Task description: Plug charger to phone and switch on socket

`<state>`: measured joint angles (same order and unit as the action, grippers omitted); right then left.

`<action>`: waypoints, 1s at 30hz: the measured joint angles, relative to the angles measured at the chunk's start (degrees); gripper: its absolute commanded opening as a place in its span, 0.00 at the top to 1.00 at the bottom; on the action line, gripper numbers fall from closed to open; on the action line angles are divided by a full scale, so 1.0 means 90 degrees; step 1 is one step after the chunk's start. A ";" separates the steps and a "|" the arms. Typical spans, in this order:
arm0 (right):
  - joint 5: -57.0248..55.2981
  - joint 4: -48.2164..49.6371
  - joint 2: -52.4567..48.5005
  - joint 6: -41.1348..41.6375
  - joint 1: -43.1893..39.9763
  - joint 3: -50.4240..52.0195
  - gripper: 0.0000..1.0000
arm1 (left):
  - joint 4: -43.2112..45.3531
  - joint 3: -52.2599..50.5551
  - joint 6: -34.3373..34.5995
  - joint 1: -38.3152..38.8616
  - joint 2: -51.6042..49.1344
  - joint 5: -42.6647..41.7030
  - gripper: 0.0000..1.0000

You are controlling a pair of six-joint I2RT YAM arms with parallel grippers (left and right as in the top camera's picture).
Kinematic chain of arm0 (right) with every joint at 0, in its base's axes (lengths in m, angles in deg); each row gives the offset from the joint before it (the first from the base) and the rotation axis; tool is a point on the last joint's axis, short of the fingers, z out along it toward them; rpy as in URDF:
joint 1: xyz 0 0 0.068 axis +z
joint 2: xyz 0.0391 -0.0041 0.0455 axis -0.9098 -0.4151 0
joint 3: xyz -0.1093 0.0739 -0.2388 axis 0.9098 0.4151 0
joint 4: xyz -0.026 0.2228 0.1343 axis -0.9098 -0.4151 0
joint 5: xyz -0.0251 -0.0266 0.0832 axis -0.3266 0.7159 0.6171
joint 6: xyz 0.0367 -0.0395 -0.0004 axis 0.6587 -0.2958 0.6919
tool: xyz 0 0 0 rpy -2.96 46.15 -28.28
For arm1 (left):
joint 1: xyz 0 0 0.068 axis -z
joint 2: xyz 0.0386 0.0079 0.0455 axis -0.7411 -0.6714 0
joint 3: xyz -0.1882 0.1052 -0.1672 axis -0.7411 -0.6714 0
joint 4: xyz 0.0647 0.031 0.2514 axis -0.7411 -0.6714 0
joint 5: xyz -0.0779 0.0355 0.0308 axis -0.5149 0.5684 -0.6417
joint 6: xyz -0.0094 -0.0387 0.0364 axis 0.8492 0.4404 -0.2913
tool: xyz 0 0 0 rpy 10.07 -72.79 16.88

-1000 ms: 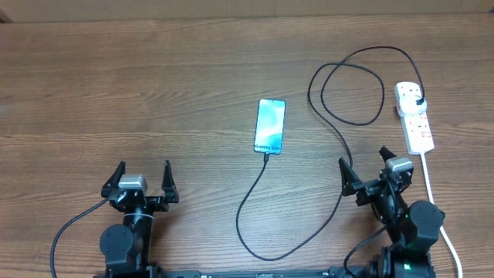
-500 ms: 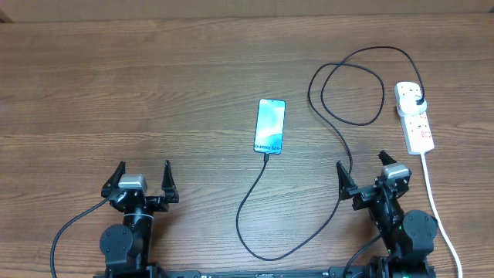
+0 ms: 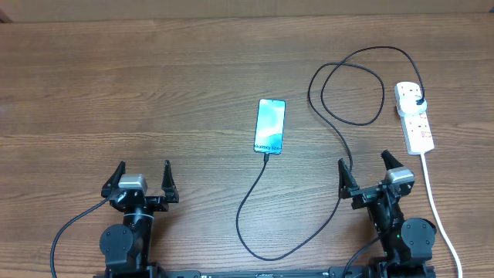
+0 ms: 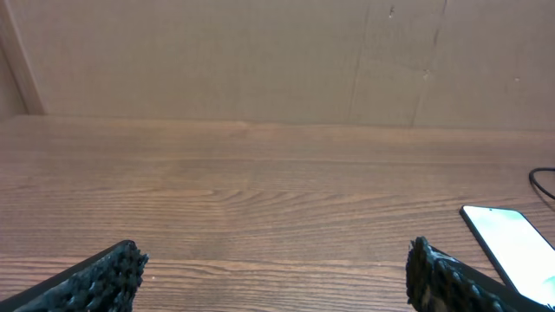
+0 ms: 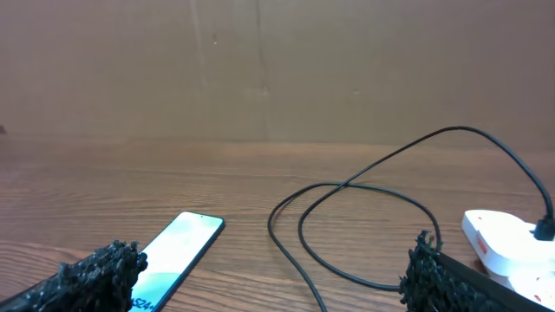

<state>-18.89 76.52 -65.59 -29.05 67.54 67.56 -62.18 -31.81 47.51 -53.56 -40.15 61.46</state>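
Overhead: the phone (image 3: 270, 126) lies face up, screen lit, near the middle of the counter (image 3: 116, 77). The charger (image 3: 255, 197) runs from its near end, where the connector tip looks seated, though it is too small to be sure. The cable swings toward the front edge, climbs to the right, makes a loose loop, and ends in a black plug sitting in the far outlet of the socket (image 3: 414, 123). The socket lies at the right, its white cord (image 3: 436, 208) trailing toward the front. The left hand (image 3: 142, 174) and the right hand (image 3: 365, 170) are parked at the front edge, fingers spread wide, holding nothing.

Left wrist: the left hand's fingers (image 4: 95, 277) frame bare counter. The phone shows only at the right margin, well apart from them.

Right wrist: between the open fingers (image 5: 438, 277) lie the phone at the left, and the cable loop in the middle, with the socket beyond the right finger, none of them touched.

With both ends of the cable apparently in place, the switch looks like the step in hand. I cannot tell whether the switches (image 3: 421, 131) are on or off. The right hand is nearer. It would need to reach forward and right over the socket and press one fingertip on the switch beside the plug, clear of the cable.
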 measured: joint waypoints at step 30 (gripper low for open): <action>-0.0221 -0.0044 0.0000 0.0073 0.0233 0.0002 0.00 | 0.0000 0.0000 0.0000 0.0000 0.0000 0.0000 0.00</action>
<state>-20.88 76.13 -65.59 -28.39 69.64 67.58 -62.18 -31.81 47.51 -53.56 -40.15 61.46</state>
